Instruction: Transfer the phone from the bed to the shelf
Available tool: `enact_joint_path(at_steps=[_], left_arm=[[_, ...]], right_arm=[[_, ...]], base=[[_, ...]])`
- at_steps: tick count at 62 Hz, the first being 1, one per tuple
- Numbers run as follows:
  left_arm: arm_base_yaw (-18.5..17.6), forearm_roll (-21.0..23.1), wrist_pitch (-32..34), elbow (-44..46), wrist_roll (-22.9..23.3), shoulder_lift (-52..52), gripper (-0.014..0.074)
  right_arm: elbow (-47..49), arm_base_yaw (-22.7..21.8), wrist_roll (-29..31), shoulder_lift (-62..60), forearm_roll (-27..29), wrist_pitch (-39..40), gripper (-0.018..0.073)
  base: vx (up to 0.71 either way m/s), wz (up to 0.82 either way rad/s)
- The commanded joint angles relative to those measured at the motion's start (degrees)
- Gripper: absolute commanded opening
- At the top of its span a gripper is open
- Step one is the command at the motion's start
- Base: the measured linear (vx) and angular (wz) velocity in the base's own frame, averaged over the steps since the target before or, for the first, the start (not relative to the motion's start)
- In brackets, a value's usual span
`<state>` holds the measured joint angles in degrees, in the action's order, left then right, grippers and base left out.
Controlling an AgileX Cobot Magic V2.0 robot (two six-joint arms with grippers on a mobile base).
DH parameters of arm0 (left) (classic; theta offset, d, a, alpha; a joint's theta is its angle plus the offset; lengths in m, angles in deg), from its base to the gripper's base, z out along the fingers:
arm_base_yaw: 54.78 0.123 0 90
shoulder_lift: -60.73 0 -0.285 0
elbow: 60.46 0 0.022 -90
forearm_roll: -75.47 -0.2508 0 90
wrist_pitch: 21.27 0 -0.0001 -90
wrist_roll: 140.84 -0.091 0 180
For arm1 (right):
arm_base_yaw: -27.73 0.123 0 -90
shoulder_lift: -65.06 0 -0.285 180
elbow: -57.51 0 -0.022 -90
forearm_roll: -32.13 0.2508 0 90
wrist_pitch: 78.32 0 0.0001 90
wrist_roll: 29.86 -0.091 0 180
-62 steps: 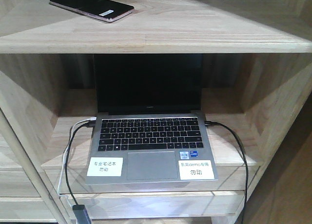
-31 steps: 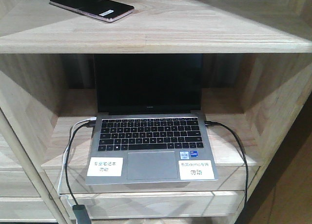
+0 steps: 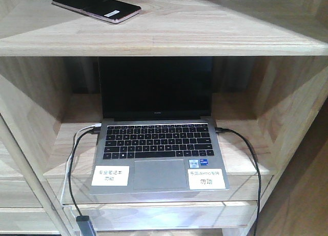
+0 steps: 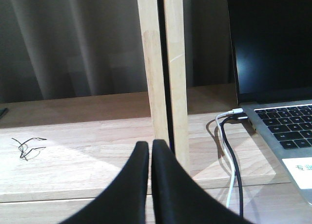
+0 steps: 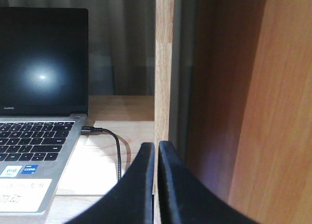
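- The exterior front-facing view is showing the phone [image 3: 96, 6] lying flat on the top board of the shelf [image 3: 205, 31], near the left back corner, with its glossy black face up and the small white sticker toward its right end.
- Nothing is touching the phone; no gripper is appearing in this view at all.
- In the compartment below, an open grey laptop [image 3: 159, 143] is sitting on the lower board, with cables [image 3: 72, 169] plugged in on both sides and hanging over the front edge.
- The left wrist view is showing the left gripper [image 4: 150, 151] with its two black fingers pressed together and holding nothing, pointing at a wooden upright [image 4: 163, 73] just left of the laptop.
- The right wrist view is showing the right gripper [image 5: 156, 153] likewise closed and empty, facing another upright on the laptop's right side.
- The bed is not appearing in any view.
- Judging from this, the main work is looking done: the phone is already resting on the shelf and both grippers are free of it.
- Probably nothing is left to do, as both arms are already back out of the front-facing view and standing still, though the views are too narrow to tell how close the arms are standing to the boards.
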<state>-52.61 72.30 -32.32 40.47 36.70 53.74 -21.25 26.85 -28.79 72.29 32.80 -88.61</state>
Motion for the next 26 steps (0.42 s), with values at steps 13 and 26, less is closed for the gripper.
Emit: enact_joint_path(at_steps=[13,26], left_arm=[[0.0,0.3,4.0,1.5,0.2,0.7,0.0001],[0.0,0.3,4.0,1.5,0.2,0.7,0.0001]], right_arm=[[-0.5,-0.5,0.1,-0.7,-0.3,4.5,-0.0003],[-0.5,-0.5,0.1,-0.7,-0.3,4.5,-0.0003]], base=[[0.0,0.0],[0.0,0.0]])
